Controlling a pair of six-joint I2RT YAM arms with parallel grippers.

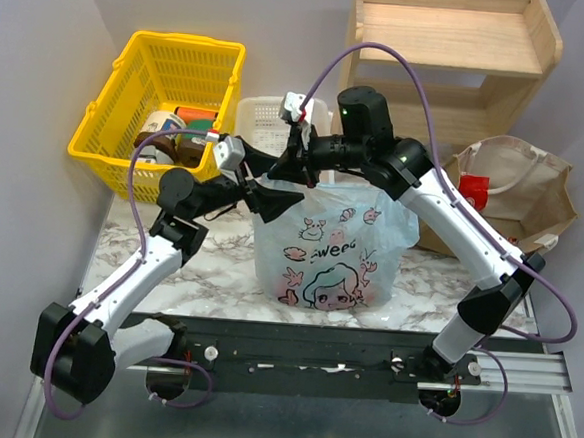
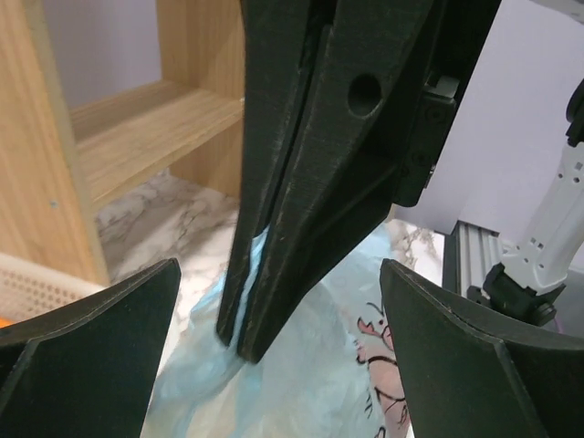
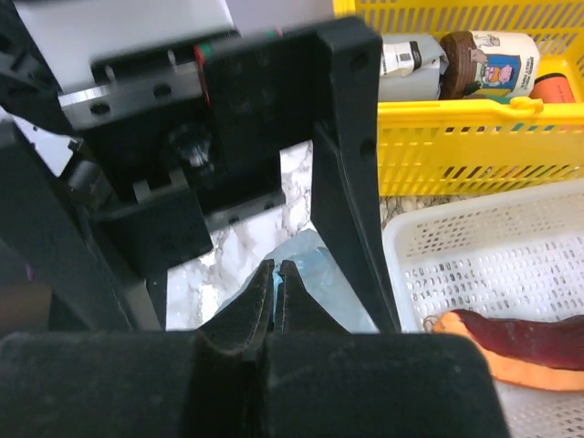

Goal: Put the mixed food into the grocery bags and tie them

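Pinching blue bag [image 1: 330,244], right claw [image 3: 276,272] sits inside left claw [image 2: 278,274].

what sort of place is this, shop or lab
Likely a robot lab bench staged for grocery packing: left arm and right arm bolted to a rail, a yellow basket of jars, a cartoon-print bag.

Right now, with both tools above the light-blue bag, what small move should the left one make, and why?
Probably lower the left tool onto loose film beside the right tool and close it. The right tool is shut on a strip at the top of the light-blue bag, while the left tool stands wide open around it, gripping nothing; tying likely needs a second hold.
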